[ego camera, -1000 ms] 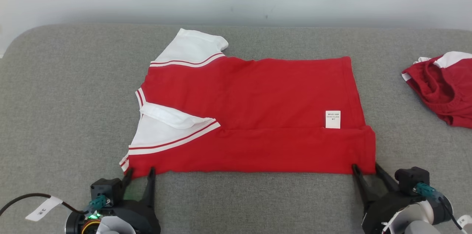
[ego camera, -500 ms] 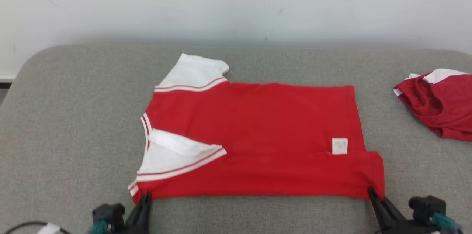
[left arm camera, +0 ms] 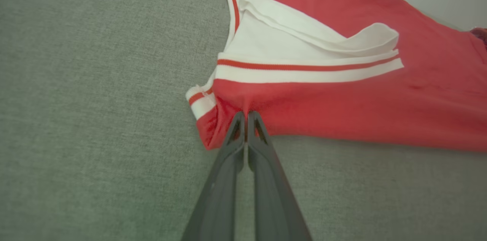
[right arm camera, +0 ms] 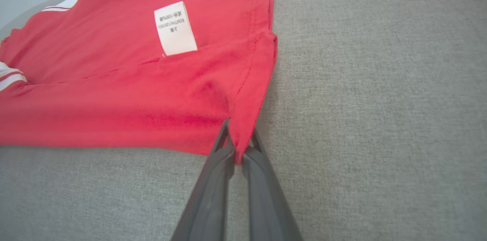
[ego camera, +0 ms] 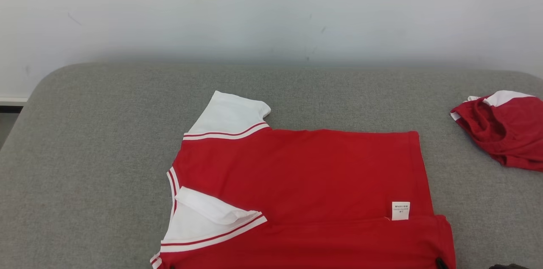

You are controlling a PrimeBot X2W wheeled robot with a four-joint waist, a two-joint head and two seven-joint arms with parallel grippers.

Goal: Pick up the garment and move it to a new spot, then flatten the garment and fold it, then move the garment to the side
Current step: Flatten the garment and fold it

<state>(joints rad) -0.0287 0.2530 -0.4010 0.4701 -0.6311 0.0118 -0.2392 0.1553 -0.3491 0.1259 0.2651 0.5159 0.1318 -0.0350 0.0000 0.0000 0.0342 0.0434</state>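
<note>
Left gripper [left arm camera: 246,114]: fingers pressed together, clamped on the near edge of the red shirt [left arm camera: 342,111] at its collar-end corner, just beside the striped white trim; cloth puckers up into the tips. Right gripper [right arm camera: 240,130]: fingers closed on the shirt's [right arm camera: 114,92] other near corner, at the hem end, with a pinch of red cloth squeezed between them and poking out below the tips. In both wrist views the rest of that near edge lies on the grey padded surface [ego camera: 106,133]. The shirt [ego camera: 305,175] lies flat across the middle of that surface, long side left to right, neckline [ego camera: 173,180] toward the robot's left, hem toward its right, near edge cut off by the bottom of the head view. The near strip is folded over onto the body. A white care label [ego camera: 401,211] sits at that fold line near the hem end, print legible in the right wrist view [right arm camera: 175,28]. The near white sleeve [ego camera: 203,222] is folded in over the red body; the far white sleeve [ego camera: 229,114] sticks out flat toward the pale wall [ego camera: 254,6]. A second red-and-white garment [ego camera: 505,133] lies crumpled at the right edge of the surface, well apart from the shirt.
</note>
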